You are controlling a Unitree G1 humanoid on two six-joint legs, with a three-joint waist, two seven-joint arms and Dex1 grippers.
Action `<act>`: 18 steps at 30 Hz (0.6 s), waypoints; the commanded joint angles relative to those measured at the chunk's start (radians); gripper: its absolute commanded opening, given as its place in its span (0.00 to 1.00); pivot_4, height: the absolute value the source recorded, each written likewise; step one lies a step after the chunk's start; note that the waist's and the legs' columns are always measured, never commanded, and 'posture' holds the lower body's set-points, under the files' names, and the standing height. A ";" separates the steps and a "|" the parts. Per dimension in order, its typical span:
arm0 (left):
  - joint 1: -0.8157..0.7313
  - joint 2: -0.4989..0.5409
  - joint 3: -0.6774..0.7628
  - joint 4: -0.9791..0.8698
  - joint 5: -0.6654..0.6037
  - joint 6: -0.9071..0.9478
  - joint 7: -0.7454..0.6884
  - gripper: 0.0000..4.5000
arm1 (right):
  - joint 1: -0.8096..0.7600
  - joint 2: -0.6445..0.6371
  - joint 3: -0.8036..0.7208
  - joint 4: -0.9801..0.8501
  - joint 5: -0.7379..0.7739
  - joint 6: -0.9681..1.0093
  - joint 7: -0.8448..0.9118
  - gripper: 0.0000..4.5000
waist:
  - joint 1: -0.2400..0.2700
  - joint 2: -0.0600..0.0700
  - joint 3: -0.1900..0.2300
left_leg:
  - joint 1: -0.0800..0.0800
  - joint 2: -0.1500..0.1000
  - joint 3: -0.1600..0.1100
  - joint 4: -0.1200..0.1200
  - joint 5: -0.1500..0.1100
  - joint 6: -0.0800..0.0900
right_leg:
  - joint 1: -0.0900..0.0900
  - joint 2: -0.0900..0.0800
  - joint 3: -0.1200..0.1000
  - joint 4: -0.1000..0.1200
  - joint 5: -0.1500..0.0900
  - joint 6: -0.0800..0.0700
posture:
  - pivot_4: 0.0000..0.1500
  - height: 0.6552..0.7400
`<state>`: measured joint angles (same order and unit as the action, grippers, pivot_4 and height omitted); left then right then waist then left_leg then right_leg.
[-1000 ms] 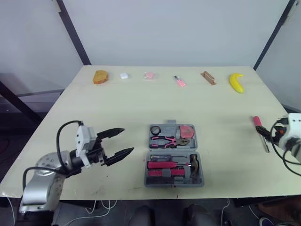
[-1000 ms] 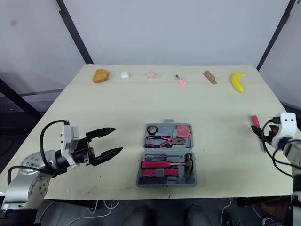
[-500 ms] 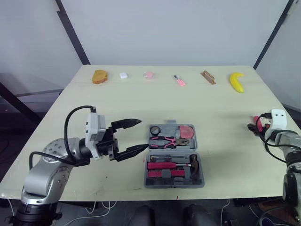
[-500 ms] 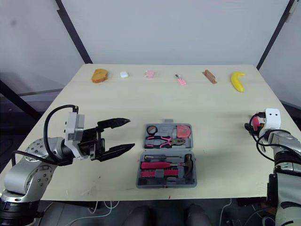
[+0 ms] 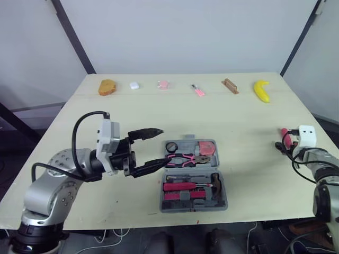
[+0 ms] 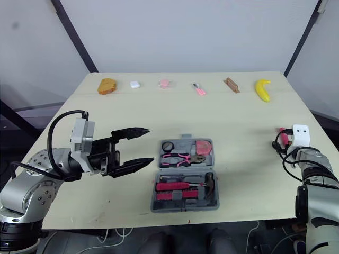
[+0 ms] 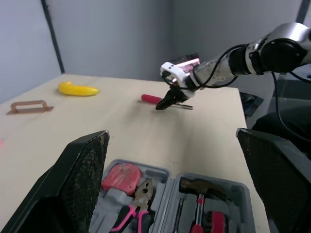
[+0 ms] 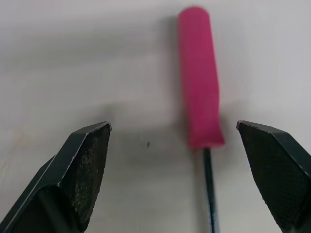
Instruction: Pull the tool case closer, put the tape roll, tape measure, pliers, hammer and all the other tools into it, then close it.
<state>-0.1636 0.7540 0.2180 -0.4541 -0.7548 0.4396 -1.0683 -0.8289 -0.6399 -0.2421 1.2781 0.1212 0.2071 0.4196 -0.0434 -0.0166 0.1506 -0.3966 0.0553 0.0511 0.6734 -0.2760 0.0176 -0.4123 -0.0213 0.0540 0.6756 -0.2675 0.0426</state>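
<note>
The grey tool case (image 5: 175, 197) lies open in the middle of the table. Its far half holds pink pliers (image 5: 185, 157), a pink tape measure (image 5: 207, 148) and a black tape roll (image 5: 171, 147). The near half holds a hammer (image 5: 217, 182) and pink-handled drivers. My left gripper (image 5: 164, 146) is open, its tips just at the case's left edge, above the table. A pink-handled screwdriver (image 8: 199, 77) lies on the table at the far right. My right gripper (image 8: 172, 126) hangs open over it, one finger on each side of the handle's end.
Along the far edge sit a piece of bread (image 5: 107, 87), a small white item (image 5: 134, 84), a pink item (image 5: 162, 84), a small pink tool (image 5: 198, 90), a brown handle (image 5: 229, 85) and a banana (image 5: 260, 90). The right table edge is close to the screwdriver.
My left gripper has swung right and forward, up to the case's left edge. My right gripper has come in over the screwdriver. The head camera has shifted a little.
</note>
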 commanded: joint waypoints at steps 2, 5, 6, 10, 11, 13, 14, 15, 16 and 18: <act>-0.017 0.015 0.009 -0.023 -0.024 0.006 -0.008 1.00 | -0.014 -0.002 -0.012 0.009 -0.004 -0.044 0.012 0.97 | 0.000 0.000 0.000 | 0.000 0.000 0.000 0.000 0.000 0.000 | 0.000 0.000 0.000 0.000 0.000 0.000 | 1.00 1.00; -0.019 0.017 0.007 -0.016 -0.021 0.005 -0.015 1.00 | -0.016 0.000 -0.011 0.017 -0.010 -0.062 0.009 0.85 | 0.000 0.000 0.000 | 0.000 0.000 0.000 0.000 0.000 0.000 | 0.000 0.000 0.000 0.000 0.000 0.000 | 1.00 1.00; -0.020 0.017 0.008 -0.013 -0.021 0.006 -0.016 1.00 | -0.019 0.000 -0.006 0.019 -0.016 -0.070 0.010 0.78 | 0.000 0.000 0.000 | 0.000 0.000 0.000 0.000 0.000 0.000 | 0.000 0.000 0.000 0.000 0.000 0.000 | 1.00 1.00; -0.021 0.018 0.010 -0.006 -0.018 0.007 -0.022 1.00 | -0.026 0.001 -0.004 0.027 -0.031 -0.088 -0.012 0.34 | 0.000 0.000 0.000 | 0.000 0.000 0.000 0.000 0.000 0.000 | 0.000 0.000 0.000 0.000 0.000 0.000 | 1.00 1.00; -0.022 0.018 0.011 -0.005 -0.018 0.008 -0.022 1.00 | -0.027 0.001 -0.005 0.029 -0.033 -0.090 -0.017 0.28 | 0.000 0.000 0.000 | 0.000 0.000 0.000 0.000 0.000 0.000 | 0.000 0.000 0.000 0.000 0.000 0.000 | 1.00 1.00; -0.021 0.016 0.010 -0.007 -0.018 0.009 -0.022 1.00 | -0.023 0.001 -0.007 0.032 -0.038 -0.098 -0.026 0.08 | 0.000 0.000 0.000 | 0.000 0.000 0.000 0.000 0.000 0.000 | 0.000 0.000 0.000 -0.001 0.000 0.000 | 1.00 1.00; -0.020 0.016 0.009 -0.008 -0.018 0.009 -0.021 1.00 | -0.021 0.002 -0.010 0.033 -0.038 -0.099 -0.030 0.08 | 0.000 0.000 0.000 | 0.000 0.000 0.000 0.000 0.000 0.000 | 0.000 0.000 0.000 -0.001 0.000 0.000 | 1.00 1.00; -0.018 0.016 0.011 -0.008 -0.018 0.009 -0.022 1.00 | -0.021 0.004 -0.011 0.033 -0.039 -0.102 -0.033 0.08 | 0.000 0.000 0.000 | 0.000 0.000 0.000 0.000 0.000 0.000 | 0.000 0.000 0.000 -0.001 0.000 0.000 | 1.00 1.00; -0.016 0.017 0.012 -0.008 -0.019 0.009 -0.022 1.00 | -0.019 0.004 -0.011 0.033 -0.041 -0.106 -0.035 0.08 | 0.000 0.000 0.000 | 0.000 0.000 0.000 0.000 0.000 0.000 | 0.000 0.000 0.000 -0.001 0.000 0.000 | 1.00 1.00; -0.012 0.018 0.015 -0.008 -0.018 0.008 -0.023 1.00 | -0.014 0.006 -0.009 0.030 -0.045 -0.114 -0.036 0.08 | 0.000 0.000 0.000 | 0.000 0.000 0.000 0.000 0.000 0.000 | 0.000 0.000 0.000 -0.001 0.000 0.000 | 1.00 1.00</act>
<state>-0.1745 0.7587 0.2178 -0.4507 -0.7603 0.4515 -1.0872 -0.8349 -0.6239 -0.2427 1.3164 0.0789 0.1185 0.3894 -0.0431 -0.0165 0.1507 -0.3966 0.0553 0.0514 0.6734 -0.2759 0.0175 -0.4123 -0.0213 0.0543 0.6750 -0.2675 0.0426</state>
